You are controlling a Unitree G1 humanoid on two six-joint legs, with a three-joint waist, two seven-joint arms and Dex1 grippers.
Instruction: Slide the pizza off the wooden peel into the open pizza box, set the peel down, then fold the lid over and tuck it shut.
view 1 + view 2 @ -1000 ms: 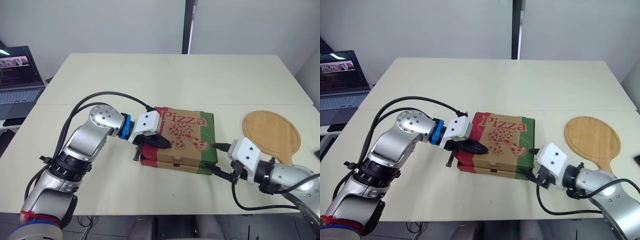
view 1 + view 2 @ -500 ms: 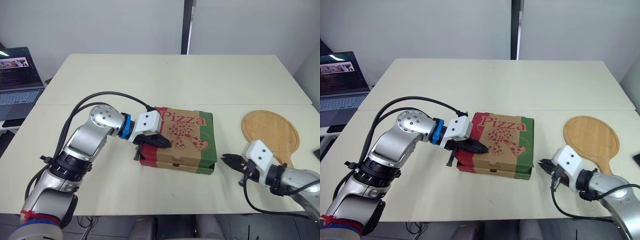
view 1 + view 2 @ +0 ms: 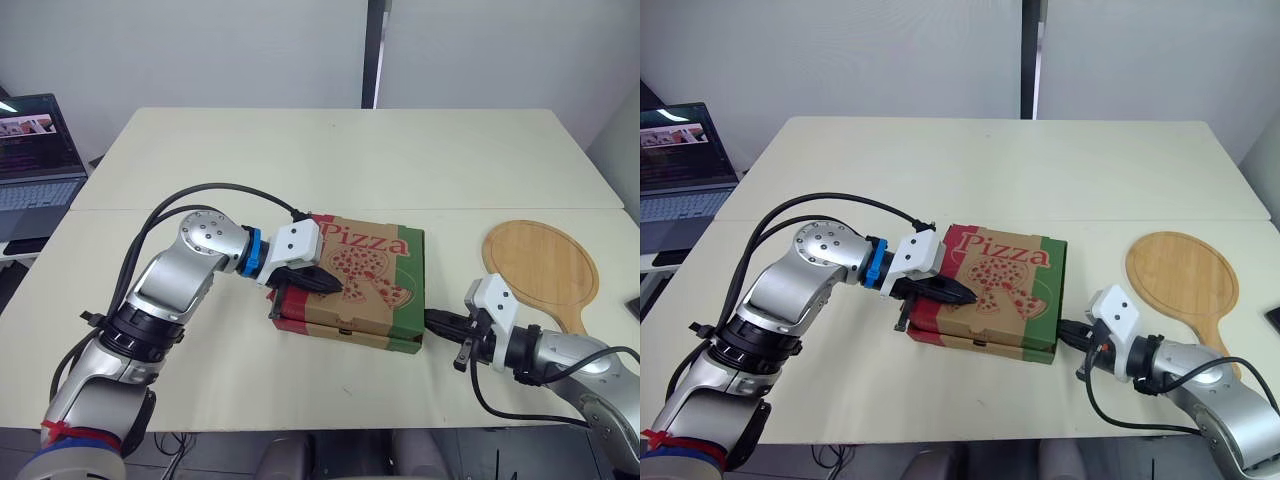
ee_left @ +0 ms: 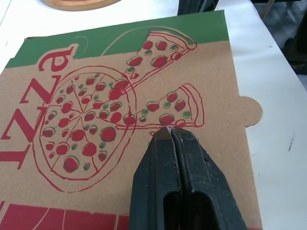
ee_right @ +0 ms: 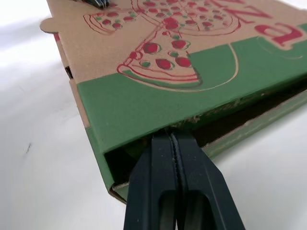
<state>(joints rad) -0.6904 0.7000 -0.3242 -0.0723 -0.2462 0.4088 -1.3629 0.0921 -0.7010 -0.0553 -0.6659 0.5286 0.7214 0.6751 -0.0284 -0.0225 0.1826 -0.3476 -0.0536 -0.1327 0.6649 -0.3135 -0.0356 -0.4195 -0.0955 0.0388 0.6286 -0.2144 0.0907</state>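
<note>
The pizza box [image 3: 365, 285] lies near the table's front middle, its printed lid [image 4: 120, 96] folded down. My left gripper [image 3: 330, 288] is shut and presses its tips on the lid's printed pizza, as the left wrist view shows [image 4: 168, 136]. My right gripper [image 3: 437, 321] is shut, its tips poked into the gap under the lid's green side flap [image 5: 158, 108] at the box's right side, where the lid stands slightly raised. The round wooden peel [image 3: 542, 264] lies flat on the table to the right of the box with nothing on it.
A laptop [image 3: 35, 155] stands open on a side surface at the far left. A dark object [image 3: 634, 308] sits at the right table edge. The pale table [image 3: 340, 160] stretches away behind the box.
My right gripper drew back to the right, then came in again to the box's right side and closed. The box shifted slightly left. The left gripper stayed pressed on the lid.
</note>
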